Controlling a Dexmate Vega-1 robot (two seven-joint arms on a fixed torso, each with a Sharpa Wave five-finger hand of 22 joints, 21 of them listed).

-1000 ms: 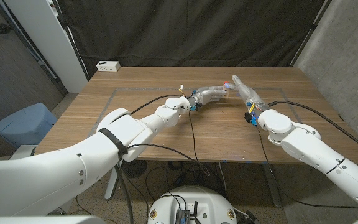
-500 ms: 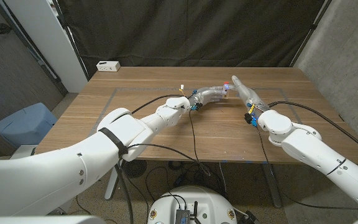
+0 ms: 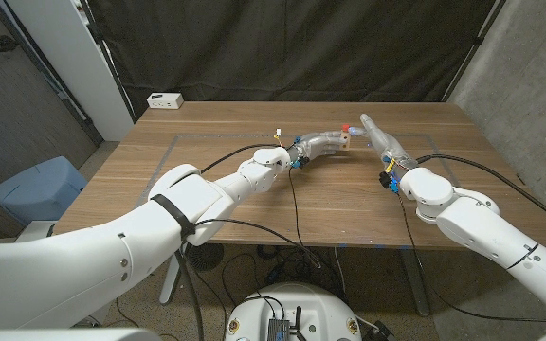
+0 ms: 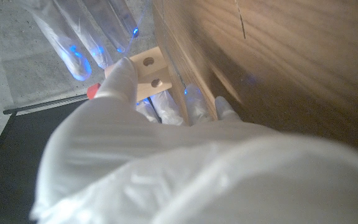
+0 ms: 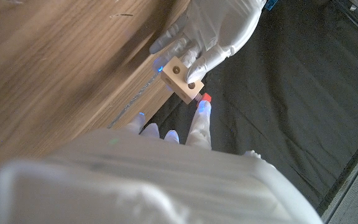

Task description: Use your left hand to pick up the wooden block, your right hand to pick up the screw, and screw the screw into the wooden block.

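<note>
Above the centre of the head view, the left hand [image 3: 320, 144] holds the wooden block [image 3: 347, 142] up over the far half of the table [image 3: 216, 152]. The right hand [image 3: 379, 139] reaches in from the right, its fingertips just beside the block. A small red thing, probably the screw [image 3: 345, 124], shows at the block's upper edge. A white box [image 3: 165, 99] sits at the table's far left corner, well apart and in nobody's way.

In the left wrist view, upper middle of the frame, the left hand [image 4: 166, 155] grips the wooden block [image 4: 149, 74] between its thumb and its other fingers. Two holes show on the block's face, and a red spot [image 4: 92, 91] sits just left of the thumb. The right hand's fingers [image 4: 79, 37] stand at upper left.

In the right wrist view, the block [image 5: 183, 77] sits upper middle in the left hand [image 5: 213, 31], a hole showing on its face. The screw's red head [image 5: 206, 98] lies at a fingertip of the right hand [image 5: 191, 130], just beside the block's corner; whether the fingers pinch it or only touch it I cannot tell.

To do this step well, the screw, already in the block, should be turned by its red head, with the block held steady. The left fingers wrapped close around the block crowd the approach.
</note>
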